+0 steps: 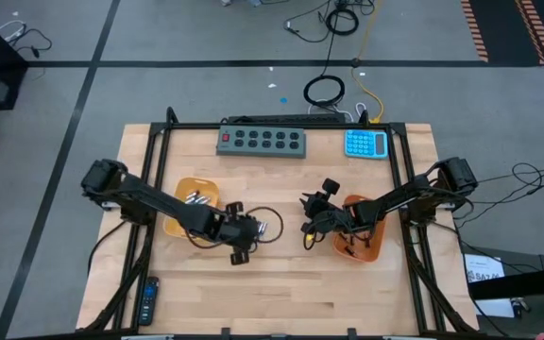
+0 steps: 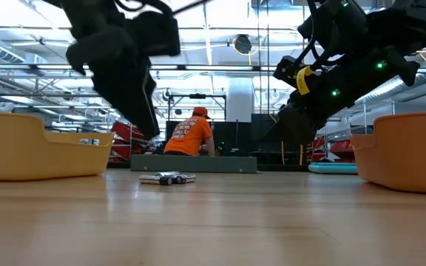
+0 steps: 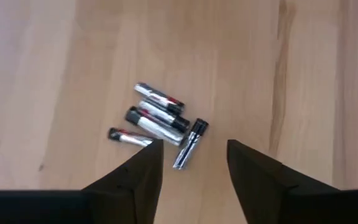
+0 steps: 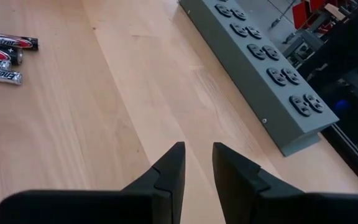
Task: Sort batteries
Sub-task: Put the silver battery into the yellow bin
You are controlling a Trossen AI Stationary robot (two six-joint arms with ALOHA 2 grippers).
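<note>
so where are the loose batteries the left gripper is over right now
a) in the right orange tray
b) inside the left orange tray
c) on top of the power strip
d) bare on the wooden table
d, the left wrist view shows the loose batteries lying in a small cluster directly on the wooden table, just past the open left gripper.

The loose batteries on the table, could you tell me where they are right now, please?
In the high view the loose batteries lie mid-table, just ahead of the left gripper, between the two orange trays.
</note>
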